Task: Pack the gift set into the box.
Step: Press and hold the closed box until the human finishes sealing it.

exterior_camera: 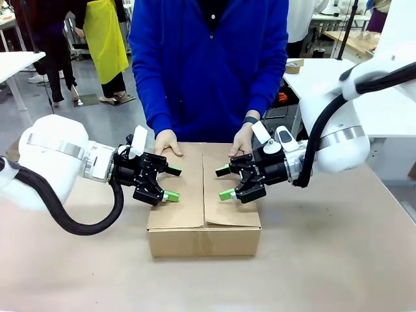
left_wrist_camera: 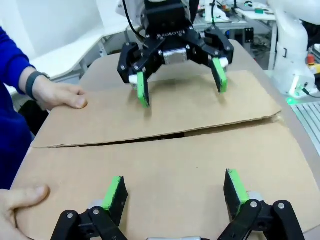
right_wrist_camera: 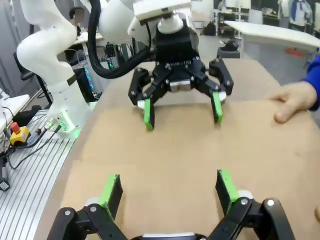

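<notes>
the box sits on the desk right between the two grippers, its top flaps folded down flat and meeting in a seam down the middle, so whatever is inside is hidden. the left gripper lies on its side low over the flap nearest it, its green-padded fingers spread wide and pointing at the seam, with nothing held between them. facing it across the seam, the right gripper is just as wide open and empty-handed, low over the other flap. the fingertips of the two come close but stay apart. whether any pad actually touches the cardboard i cannot tell. just beyond each gripper, at the far edge of the box, a person in a blue top rests a hand on each flap: one hand behind the left gripper, the other hand behind the right. from the left wrist, the flap under the right gripper shows a thin dark gap along the seam.
</notes>
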### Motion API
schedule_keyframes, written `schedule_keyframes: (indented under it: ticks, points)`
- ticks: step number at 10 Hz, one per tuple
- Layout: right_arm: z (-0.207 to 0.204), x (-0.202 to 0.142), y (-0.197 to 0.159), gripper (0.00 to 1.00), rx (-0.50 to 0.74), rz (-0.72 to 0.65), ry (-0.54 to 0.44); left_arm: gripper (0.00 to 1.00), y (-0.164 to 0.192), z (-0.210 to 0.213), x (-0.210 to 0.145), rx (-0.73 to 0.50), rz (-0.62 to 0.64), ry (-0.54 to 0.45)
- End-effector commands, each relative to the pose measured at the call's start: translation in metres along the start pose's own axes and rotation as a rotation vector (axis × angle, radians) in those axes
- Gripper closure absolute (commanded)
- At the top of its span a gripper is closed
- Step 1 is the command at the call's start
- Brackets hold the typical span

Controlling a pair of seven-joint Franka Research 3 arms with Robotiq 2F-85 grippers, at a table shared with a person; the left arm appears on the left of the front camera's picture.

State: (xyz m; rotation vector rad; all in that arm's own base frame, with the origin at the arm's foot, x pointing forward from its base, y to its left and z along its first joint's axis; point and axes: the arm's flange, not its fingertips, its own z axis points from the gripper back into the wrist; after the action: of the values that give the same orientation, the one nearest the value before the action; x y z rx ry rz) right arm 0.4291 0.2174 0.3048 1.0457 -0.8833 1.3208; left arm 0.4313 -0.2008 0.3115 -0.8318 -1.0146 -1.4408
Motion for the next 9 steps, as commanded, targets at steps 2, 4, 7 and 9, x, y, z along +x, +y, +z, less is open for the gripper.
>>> schedule_keyframes:
  ticks: [2, 4, 7, 9]
  points:
    - [0.016, -0.015, -0.012, 0.0, -0.024, -0.02, -0.01, 0.0, 0.005, -0.001, -0.011, 0.032, 0.049, 0.041]
    - [0.022, -0.023, -0.01, 0.0, -0.038, -0.027, -0.004, 0.0, 0.007, -0.001, -0.011, 0.02, 0.066, 0.067]
    - [0.019, -0.017, -0.014, 0.0, -0.031, -0.041, -0.017, 0.0, 0.003, 0.001, -0.002, 0.011, 0.06, 0.015]
    - [0.019, -0.017, -0.014, 0.0, -0.031, -0.041, -0.017, 0.0, 0.003, 0.001, -0.002, 0.011, 0.06, 0.015]
